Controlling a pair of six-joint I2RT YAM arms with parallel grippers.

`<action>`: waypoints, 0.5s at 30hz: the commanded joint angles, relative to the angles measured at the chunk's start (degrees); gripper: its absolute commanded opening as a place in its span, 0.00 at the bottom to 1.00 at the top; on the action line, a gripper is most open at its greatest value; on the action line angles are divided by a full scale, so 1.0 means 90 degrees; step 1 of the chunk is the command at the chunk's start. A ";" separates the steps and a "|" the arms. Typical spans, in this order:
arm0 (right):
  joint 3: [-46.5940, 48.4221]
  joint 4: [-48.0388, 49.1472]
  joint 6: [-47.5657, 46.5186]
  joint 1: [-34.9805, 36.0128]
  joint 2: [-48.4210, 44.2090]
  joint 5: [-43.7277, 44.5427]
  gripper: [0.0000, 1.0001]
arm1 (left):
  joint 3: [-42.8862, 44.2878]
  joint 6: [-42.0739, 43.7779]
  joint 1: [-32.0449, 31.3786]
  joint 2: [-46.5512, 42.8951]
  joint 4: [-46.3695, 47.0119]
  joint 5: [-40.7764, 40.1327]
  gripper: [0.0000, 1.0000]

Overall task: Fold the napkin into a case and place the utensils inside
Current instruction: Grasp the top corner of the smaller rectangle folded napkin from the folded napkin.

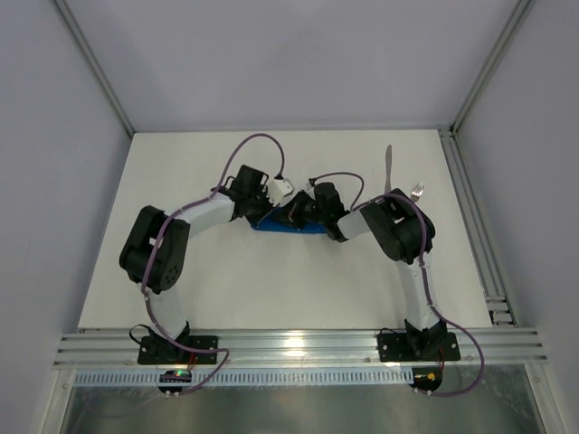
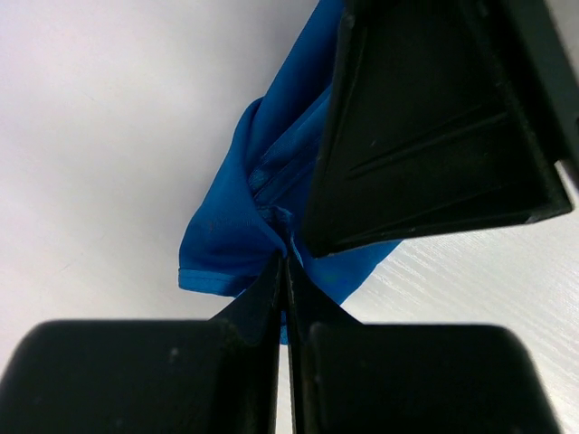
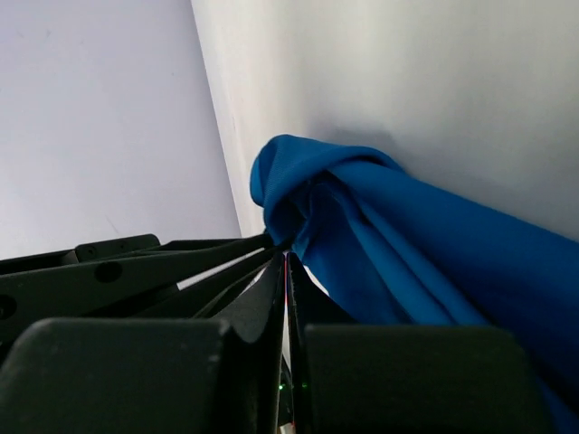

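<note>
The bright blue napkin [image 1: 291, 221] lies bunched in the middle of the table, between my two grippers. My left gripper [image 1: 277, 204] is shut, and a fold of the napkin [image 2: 235, 244] is pinched at its tips [image 2: 286, 260]. My right gripper [image 1: 306, 208] is also shut, its tips [image 3: 286, 255] on a bunched corner of the napkin [image 3: 380, 244]. The two grippers meet tip to tip over the cloth. The silver knife [image 1: 388, 168] and fork [image 1: 417, 191] lie on the table at the back right, behind the right arm.
The right gripper's black finger [image 2: 434, 127] fills the upper right of the left wrist view. The left gripper's fingers [image 3: 127, 271] show at the left of the right wrist view. Aluminium rails [image 1: 470, 226] run along the table's right and near edges.
</note>
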 commanded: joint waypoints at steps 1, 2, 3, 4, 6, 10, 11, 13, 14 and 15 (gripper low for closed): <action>0.0458 0.0339 0.0069 0.0142 0.0184 -0.0078 0.04 | 0.0146 -0.0155 0.0022 -0.0088 -0.0008 0.0139 0.00; 0.0527 0.0300 0.0088 0.0181 0.0243 -0.0087 0.04 | 0.0155 -0.0145 0.0022 -0.0098 -0.0028 0.0139 0.00; 0.0566 0.0338 0.0137 0.0200 0.0369 -0.0088 0.04 | 0.0155 -0.0145 0.0022 -0.0098 -0.0028 0.0139 0.00; 0.0644 0.0406 0.0195 0.0220 0.0428 -0.0088 0.04 | 0.0155 -0.0145 0.0022 -0.0108 -0.0037 0.0149 0.00; 0.0771 0.0397 0.0284 0.0230 0.0526 -0.0078 0.04 | 0.0146 -0.0164 0.0022 -0.0108 -0.0028 0.0178 0.00; 0.0840 0.0426 0.0401 0.0249 0.0692 0.0098 0.04 | 0.0136 -0.0184 0.0022 -0.0157 0.0011 0.0168 0.00; 0.0850 0.0397 0.0401 0.0240 0.0693 0.0117 0.04 | 0.0126 -0.0174 0.0022 -0.0186 0.0021 0.0178 0.00; 0.0937 0.0378 0.0391 0.0240 0.0722 0.0195 0.04 | 0.0097 -0.0155 0.0022 -0.0235 0.0011 0.0217 0.00; 0.0996 0.0271 0.0372 0.0240 0.0751 0.0215 0.04 | 0.0077 -0.0145 0.0022 -0.0273 0.0050 0.0236 0.00; 0.1093 0.0203 0.0333 0.0249 0.0770 0.0244 0.04 | 0.0048 -0.0135 0.0022 -0.0293 0.0070 0.0256 0.00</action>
